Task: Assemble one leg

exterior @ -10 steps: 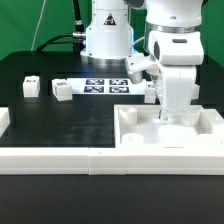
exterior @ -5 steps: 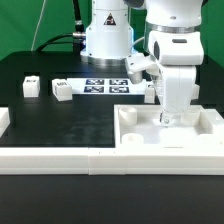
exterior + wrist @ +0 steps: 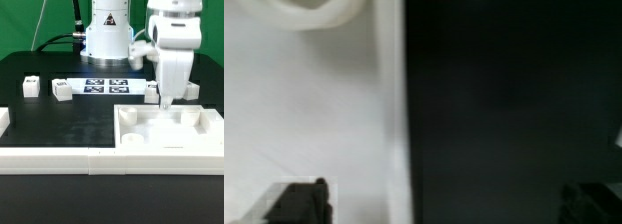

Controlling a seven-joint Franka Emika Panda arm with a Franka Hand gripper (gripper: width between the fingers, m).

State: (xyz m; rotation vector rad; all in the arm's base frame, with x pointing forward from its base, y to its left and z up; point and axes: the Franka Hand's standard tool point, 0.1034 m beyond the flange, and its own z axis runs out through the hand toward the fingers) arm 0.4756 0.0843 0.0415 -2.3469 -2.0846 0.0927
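Note:
Two small white legs with marker tags (image 3: 31, 87) (image 3: 62, 90) stand on the black table at the exterior view's left. A third leg (image 3: 152, 93) stands just behind the large white square panel (image 3: 185, 135), partly hidden by the arm. My gripper (image 3: 164, 104) hangs over the panel's far edge, close to that leg. In the wrist view the gripper (image 3: 446, 205) is open and empty. One fingertip (image 3: 299, 200) is over the white panel (image 3: 304, 110) and the other is over the black table. A corner hole (image 3: 313, 12) of the panel shows.
The marker board (image 3: 108, 85) lies at the back middle in front of the robot base (image 3: 107, 40). Long white border rails (image 3: 60, 157) run along the front, and one rail end (image 3: 4, 120) sits at the exterior view's left.
The arm has risen. The gripper is higher above the panel's far edge than before. No part has moved.

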